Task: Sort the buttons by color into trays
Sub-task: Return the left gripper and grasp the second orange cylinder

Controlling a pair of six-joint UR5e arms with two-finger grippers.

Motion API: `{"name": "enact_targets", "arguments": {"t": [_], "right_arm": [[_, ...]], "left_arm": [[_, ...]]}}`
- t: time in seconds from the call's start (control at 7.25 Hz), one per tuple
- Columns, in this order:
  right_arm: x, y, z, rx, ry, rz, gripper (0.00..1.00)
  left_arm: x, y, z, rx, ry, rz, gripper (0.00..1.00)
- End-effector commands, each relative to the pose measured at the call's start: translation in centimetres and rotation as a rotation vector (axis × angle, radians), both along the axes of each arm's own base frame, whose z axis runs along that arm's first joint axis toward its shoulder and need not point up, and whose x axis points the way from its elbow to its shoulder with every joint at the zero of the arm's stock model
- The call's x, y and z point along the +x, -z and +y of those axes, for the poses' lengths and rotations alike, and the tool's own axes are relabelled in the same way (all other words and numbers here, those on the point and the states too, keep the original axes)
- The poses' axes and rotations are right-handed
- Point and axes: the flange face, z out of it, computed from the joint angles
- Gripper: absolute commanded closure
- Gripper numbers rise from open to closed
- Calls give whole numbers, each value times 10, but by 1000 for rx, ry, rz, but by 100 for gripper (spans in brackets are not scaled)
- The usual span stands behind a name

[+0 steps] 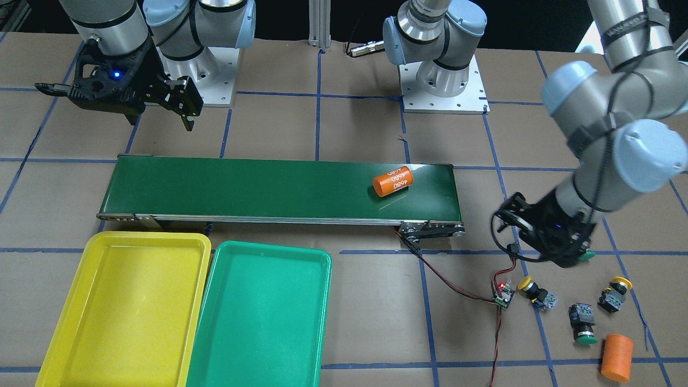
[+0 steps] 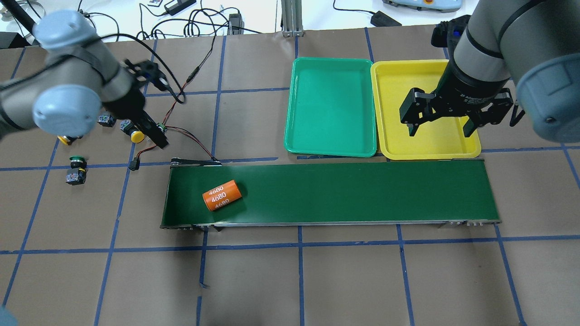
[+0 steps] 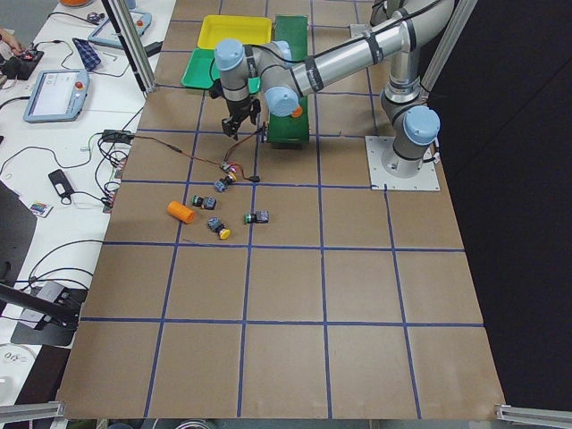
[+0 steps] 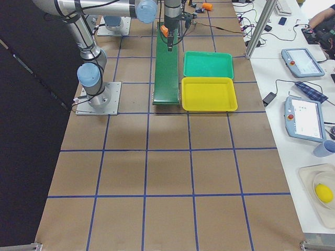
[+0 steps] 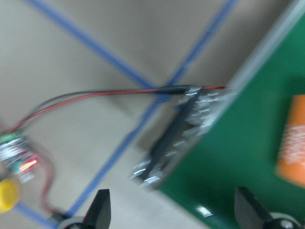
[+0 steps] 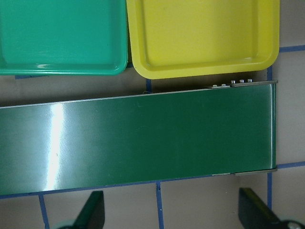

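Four buttons lie on the paper past the conveyor's end on my left. One yellow-capped button (image 1: 530, 288) (image 2: 135, 136) is nearest the belt, the other (image 1: 616, 293) farther out. One green-capped button (image 1: 582, 323) lies on its side. The second green button (image 2: 76, 169) is mostly hidden behind my arm in the front-facing view. My left gripper (image 1: 561, 252) (image 2: 156, 136) hovers open and empty between the buttons and the belt end. The yellow tray (image 1: 64, 333) (image 2: 471, 151) and green tray (image 1: 317, 322) (image 2: 331, 149) are both empty. My right gripper (image 2: 442, 129) (image 1: 185, 107) is open above the conveyor belt.
A long dark-green conveyor belt (image 1: 258, 188) (image 2: 362, 190) carries an orange cylinder marked 4680 (image 1: 393, 181) (image 2: 221, 194). A second orange cylinder (image 1: 616, 357) lies by the buttons. A small circuit board (image 1: 503, 295) with red and black wires lies beside the belt end.
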Motion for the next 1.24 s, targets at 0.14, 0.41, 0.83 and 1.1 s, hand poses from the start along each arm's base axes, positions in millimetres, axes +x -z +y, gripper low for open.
{"name": "enact_targets", "arguments": {"t": [0.14, 0.41, 0.83, 1.1], "right_arm": [[1, 4, -1, 3, 3, -5, 0], [0, 5, 0, 5, 3, 0, 0], [1, 8, -1, 11, 6, -6, 0], [0, 9, -2, 15, -8, 4, 0]], "left_arm": [[151, 35, -117, -52, -255, -17, 3], [190, 78, -177, -91, -263, -37, 0], [212, 135, -194, -12, -275, -8, 0], [214, 141, -188, 38, -278, 8, 9]]}}
